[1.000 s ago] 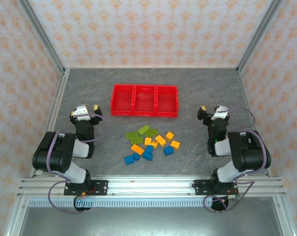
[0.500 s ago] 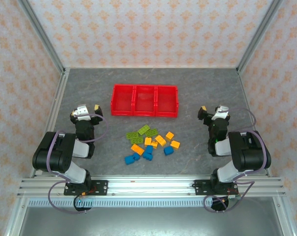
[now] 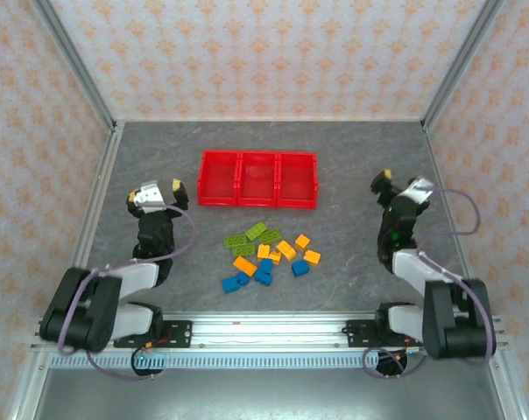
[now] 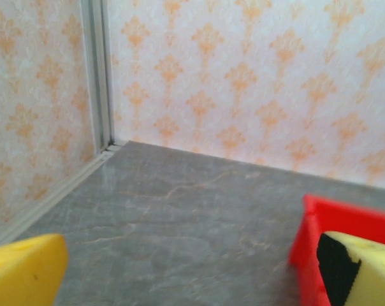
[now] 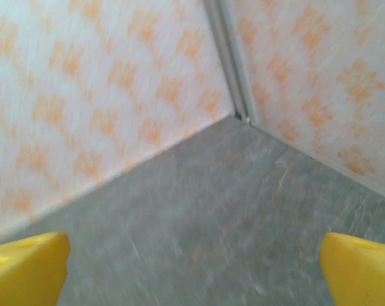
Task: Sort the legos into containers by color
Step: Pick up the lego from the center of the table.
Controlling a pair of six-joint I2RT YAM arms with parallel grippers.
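Legos (image 3: 269,252) loose at centre of worktop (image 3: 352,149), just before red tray (image 3: 257,154). Left hand (image 3: 162,191), right hand (image 3: 402,184) flank pile, both spread apart.

Bright, even light (wrist views blurred).
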